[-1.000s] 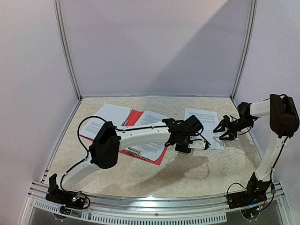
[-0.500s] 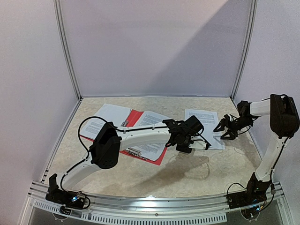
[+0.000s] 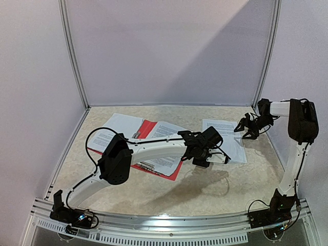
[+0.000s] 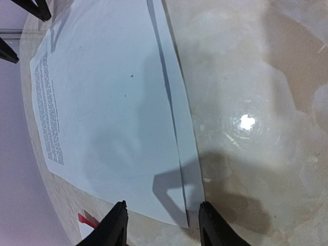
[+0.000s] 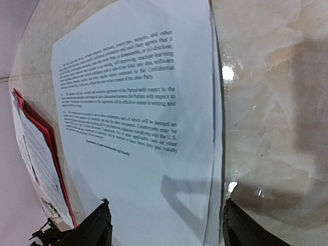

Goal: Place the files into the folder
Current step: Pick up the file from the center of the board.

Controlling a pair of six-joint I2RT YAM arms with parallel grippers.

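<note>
1. Table (image 4: 266, 77): smooth, glossy marbled beige top, showing bright glare.
2. Files (image 5: 128, 102): thin matt white paper.
3. Folder (image 3: 147, 128): smooth red plastic.
4. Near rail (image 3: 169, 221): ribbed silvery metal.

left arm (image 3: 154, 146) white links, black joints | right arm (image 3: 293, 164) alike | black cable (image 3: 86, 138) loop | left tool (image 4: 163, 228), right tool (image 5: 166, 228) black

Top view: the left arm (image 3: 154, 146) covers the middle of the folder (image 3: 148, 128) and part of the sheets (image 3: 165, 165) on it. Print on the loose sheets (image 3: 225, 136) is too small to read. Left wrist view: the loose sheets are cut by the top edge, their print blurred; only a red corner of the folder shows. Right wrist view: the folder lies near the left edge.
</note>
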